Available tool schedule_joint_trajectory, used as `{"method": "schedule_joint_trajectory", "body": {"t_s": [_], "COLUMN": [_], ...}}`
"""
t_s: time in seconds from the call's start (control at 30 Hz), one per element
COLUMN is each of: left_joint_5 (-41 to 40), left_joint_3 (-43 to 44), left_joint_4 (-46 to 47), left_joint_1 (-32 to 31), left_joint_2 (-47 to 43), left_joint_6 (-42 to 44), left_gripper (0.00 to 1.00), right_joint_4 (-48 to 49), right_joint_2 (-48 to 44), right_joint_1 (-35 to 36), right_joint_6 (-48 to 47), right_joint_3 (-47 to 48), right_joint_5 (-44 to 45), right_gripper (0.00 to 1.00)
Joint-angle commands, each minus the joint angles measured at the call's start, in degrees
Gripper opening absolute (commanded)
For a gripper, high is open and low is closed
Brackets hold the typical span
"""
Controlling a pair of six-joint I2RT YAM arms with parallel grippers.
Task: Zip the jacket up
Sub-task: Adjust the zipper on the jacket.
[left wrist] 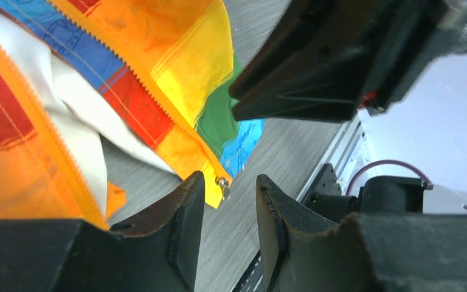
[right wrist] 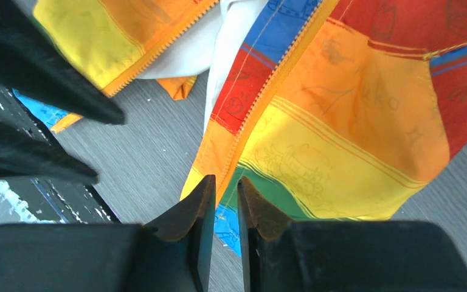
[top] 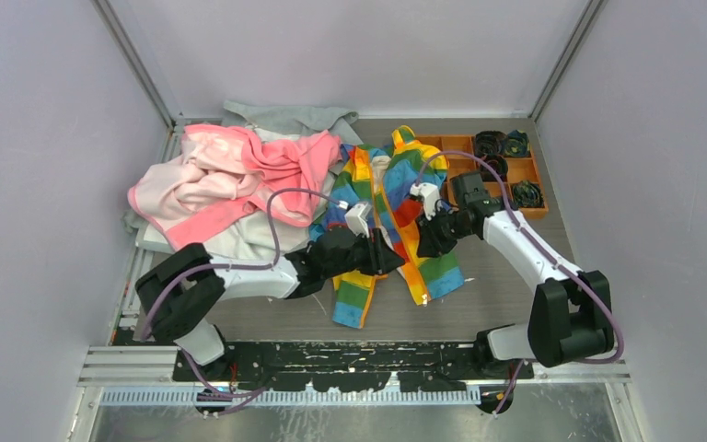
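Observation:
The rainbow-striped jacket lies unzipped at the middle of the table, its cream lining showing between the two orange zipper edges. My left gripper hangs over the lower front. In the left wrist view its jaws stand open with nothing between them, and the small metal zipper pull at the panel's bottom corner sits just past the left fingertip. My right gripper is beside it, over the other panel's hem. Its jaws stand a narrow gap apart above the zipper edge of the jacket.
A pink garment is heaped at the left on pale cloth, with a grey garment behind it. An orange compartment tray holding dark bundles stands at the back right. The two grippers are close together; the right one's black body fills the left wrist view's top.

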Motion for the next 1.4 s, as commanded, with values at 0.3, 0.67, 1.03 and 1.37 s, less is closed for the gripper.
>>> {"method": "schedule_joint_trajectory", "body": {"t_s": [0.3, 0.67, 1.03, 1.37], "left_joint_5": [-28.84, -24.38, -17.88, -14.85], "left_joint_3": [-2.90, -12.80, -11.89, -12.41], "left_joint_4": [-22.95, -13.37, -12.45, -10.27], "left_joint_1": [-1.94, -0.98, -1.01, -1.06], "left_joint_2": [-27.30, -35.43, -31.11, -27.91], "left_joint_6": [8.90, 3.79, -0.75, -2.77], "left_gripper": [0.76, 0.95, 0.81, 0.75], "right_joint_4": [5.79, 5.80, 5.73, 5.44], "right_joint_2": [5.97, 10.17, 12.56, 9.02], "right_joint_1": [10.13, 14.88, 18.84, 19.91], "right_joint_6": [1.64, 1.36, 2.21, 2.71], "right_joint_3": [-0.22, 0.22, 0.72, 1.07], "right_joint_5": [17.27, 23.47, 26.35, 28.22], "right_gripper": [0.37, 0.39, 0.40, 0.09]}}
